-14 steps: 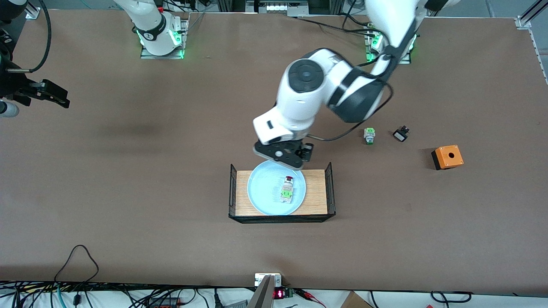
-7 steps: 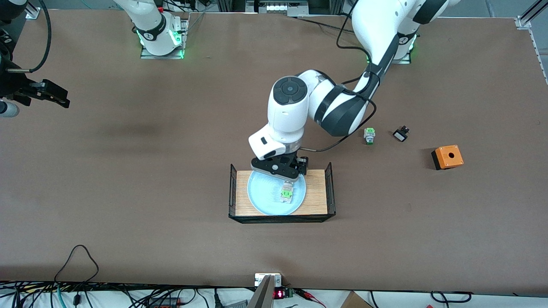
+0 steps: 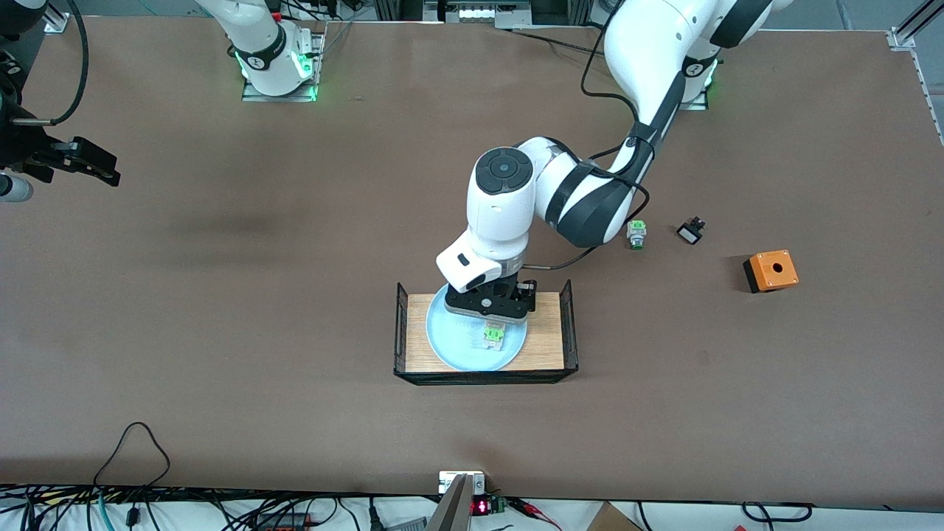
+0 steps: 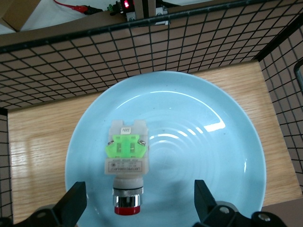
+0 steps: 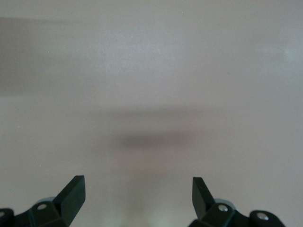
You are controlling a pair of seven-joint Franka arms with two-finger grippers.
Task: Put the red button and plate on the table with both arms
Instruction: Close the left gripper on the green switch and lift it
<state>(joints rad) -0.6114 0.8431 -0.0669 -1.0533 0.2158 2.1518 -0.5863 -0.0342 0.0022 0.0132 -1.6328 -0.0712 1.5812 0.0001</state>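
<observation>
The red button [image 3: 493, 335] lies on its side on the pale-blue plate [image 3: 451, 341], which rests in the wooden tray [image 3: 549, 335] on the brown table [image 3: 295, 295]. My left gripper [image 3: 493, 318] is open, low over the plate, and hides the button's cap end in the front view. In the left wrist view the button [image 4: 127, 161] lies on the plate [image 4: 203, 156] with its red cap between the spread fingers of my left gripper [image 4: 139, 201], untouched. My right gripper [image 3: 99, 168] waits open over bare table at the right arm's end; in its wrist view [image 5: 137, 189] it is empty.
The tray has black mesh ends [image 3: 568, 324]. A green-tipped white-and-green part [image 3: 636, 234], a small black part [image 3: 690, 231] and an orange box [image 3: 771, 271] lie on the table toward the left arm's end, farther from the front camera than the tray.
My left arm has swung in and lowered its open gripper over the plate, so the hand now covers the button's cap end. The right arm has not moved.
</observation>
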